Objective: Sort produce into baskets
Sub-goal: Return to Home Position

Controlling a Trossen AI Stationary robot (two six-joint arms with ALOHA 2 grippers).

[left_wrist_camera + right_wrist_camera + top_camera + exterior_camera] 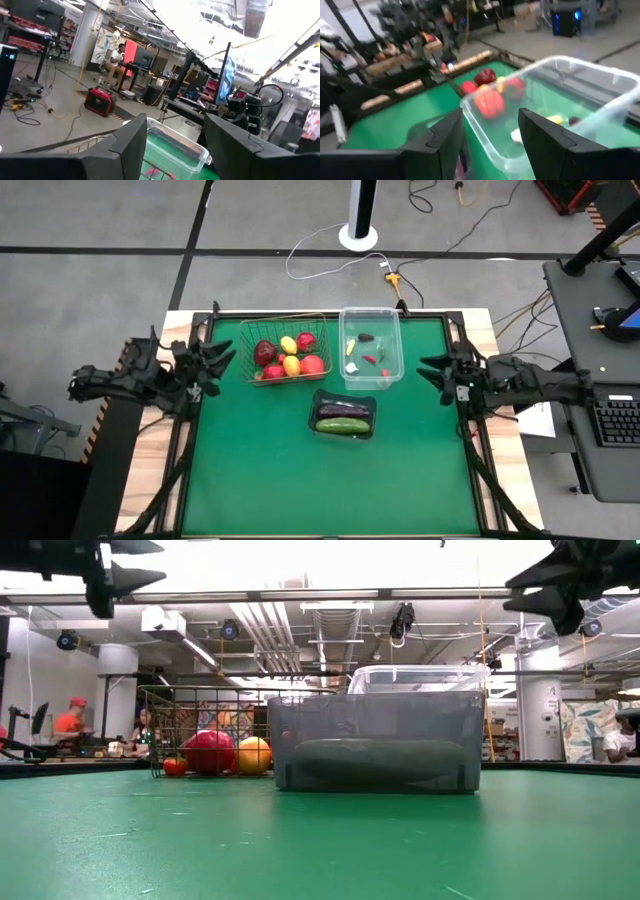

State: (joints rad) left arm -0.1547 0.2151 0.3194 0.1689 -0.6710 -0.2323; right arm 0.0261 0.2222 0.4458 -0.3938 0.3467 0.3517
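The wire basket [285, 350] at the table's far middle holds red, dark-red, yellow and orange round fruits [290, 358]. The clear tub [370, 346] beside it holds small chilies, garlic and other small pieces. The dark tray [345, 416] in front holds a purple eggplant [343, 410] and a green cucumber [342, 425]. My left gripper [222, 360] is open and empty, raised at the table's left edge beside the wire basket. My right gripper [432, 372] is open and empty, raised at the right edge beside the tub [555, 100].
The green mat [330, 480] has free room in its near half. People sit at desks in the room behind the table [70, 720]. A desk with a keyboard [610, 420] stands to the right of the table.
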